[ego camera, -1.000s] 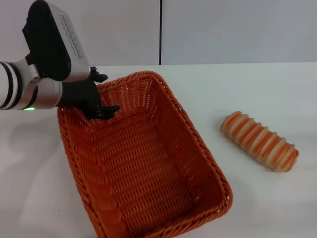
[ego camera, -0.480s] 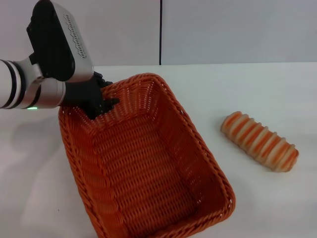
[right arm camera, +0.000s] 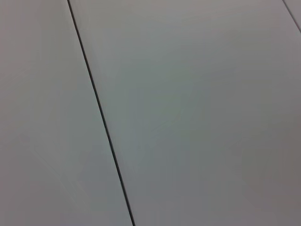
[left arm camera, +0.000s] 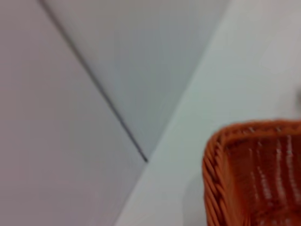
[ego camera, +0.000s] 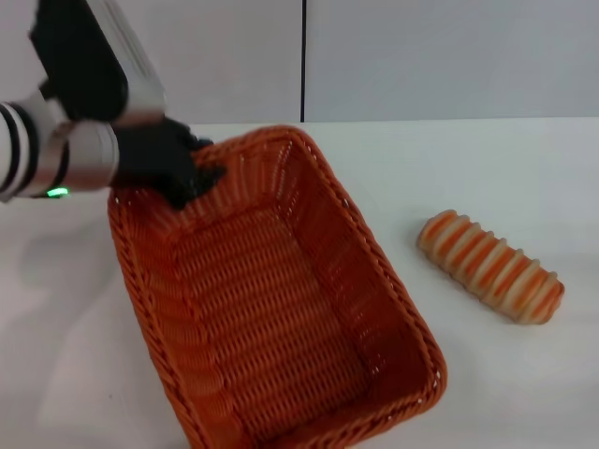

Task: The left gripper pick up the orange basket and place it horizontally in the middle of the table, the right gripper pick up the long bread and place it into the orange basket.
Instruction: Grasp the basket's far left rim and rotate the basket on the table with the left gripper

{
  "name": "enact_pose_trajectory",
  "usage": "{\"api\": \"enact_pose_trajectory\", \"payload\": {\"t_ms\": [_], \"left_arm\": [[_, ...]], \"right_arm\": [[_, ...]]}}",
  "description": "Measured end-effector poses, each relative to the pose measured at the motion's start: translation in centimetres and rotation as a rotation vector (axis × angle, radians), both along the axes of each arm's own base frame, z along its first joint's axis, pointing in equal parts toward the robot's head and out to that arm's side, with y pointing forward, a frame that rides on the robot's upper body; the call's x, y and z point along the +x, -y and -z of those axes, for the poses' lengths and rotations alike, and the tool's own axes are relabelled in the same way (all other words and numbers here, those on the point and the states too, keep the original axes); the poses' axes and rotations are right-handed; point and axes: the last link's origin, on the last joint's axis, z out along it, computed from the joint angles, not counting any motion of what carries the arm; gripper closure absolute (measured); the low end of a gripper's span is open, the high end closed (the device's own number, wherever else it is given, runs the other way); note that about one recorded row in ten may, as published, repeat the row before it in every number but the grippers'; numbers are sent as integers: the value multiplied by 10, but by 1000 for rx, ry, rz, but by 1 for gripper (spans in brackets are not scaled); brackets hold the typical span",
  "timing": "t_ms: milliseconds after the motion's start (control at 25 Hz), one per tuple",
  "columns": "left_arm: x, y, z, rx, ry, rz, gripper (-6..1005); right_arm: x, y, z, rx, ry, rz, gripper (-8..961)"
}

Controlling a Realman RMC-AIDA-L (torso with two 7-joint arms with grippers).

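**Ana:** Orange basket [ego camera: 281,309] front and centre in the head view, sitting on the white table [ego camera: 487,374] at a slant, one short end toward the grey wall [ego camera: 449,56], the other toward the camera. The left gripper [ego camera: 192,182] is right at that far short end, black fingers over the braided rim, one seeming to dip inside the wall.

**Ben:** Pinching it?

**Ana:** Looks clamped on the rim, fingers drawn in against the weave. The image is smeared there, so I won't swear to how tight. Silver-and-black arm and ringed wrist [ego camera: 37,154] come in from the robot's left, a green light glowing under the wrist.

**Ben:** And the long bread [ego camera: 489,267]?

**Ana:** Well off to the right of the left gripper, past the basket's long side, lying flat on the table, apart from the basket, striped ridges up.

**Ben:** Left wrist view?

**Ana:** A corner of the orange basket [left arm camera: 254,179], rim and inner weave close to the camera, over the table [left arm camera: 244,70], with the wall [left arm camera: 70,117] and its dark seam beyond. The gripper's own fingers don't show here.

**Ben:** Right wrist view?

**Ana:** Only grey wall panels [right arm camera: 197,113] with a dark seam [right arm camera: 101,113] between them. The right gripper shows nowhere, so its state is unknown.
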Motion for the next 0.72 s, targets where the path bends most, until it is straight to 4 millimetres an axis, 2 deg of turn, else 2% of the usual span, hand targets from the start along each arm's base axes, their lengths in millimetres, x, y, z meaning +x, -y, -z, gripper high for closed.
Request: {"api": "enact_pose_trajectory", "payload": {"t_ms": [120, 160, 200, 280, 360, 480, 640, 720], "left_arm": [[6, 0, -8, 40, 45, -39, 708], [6, 0, -8, 40, 45, -39, 741], [14, 0, -19, 91, 110, -95, 773], [18, -1, -27, 141, 177, -169, 826], [19, 0, -30, 164, 205, -204, 864], [19, 0, -31, 172, 211, -213, 923], [18, 8, -18, 125, 93, -151, 1001], [21, 9, -15, 105, 62, -130, 1000]], "right_arm": [[-1, -1, -2, 2, 9, -10, 293], [-1, -1, -2, 3, 10, -10, 293], [-1, -1, -3, 6, 10, -9, 294], [-1, -2, -4, 10, 12, -10, 294], [-1, -3, -5, 11, 20, -14, 294], [-2, -8, -9, 11, 38, -23, 295], [-5, -14, -11, 13, 47, -36, 295], [-5, -16, -12, 14, 51, -39, 295]]}}
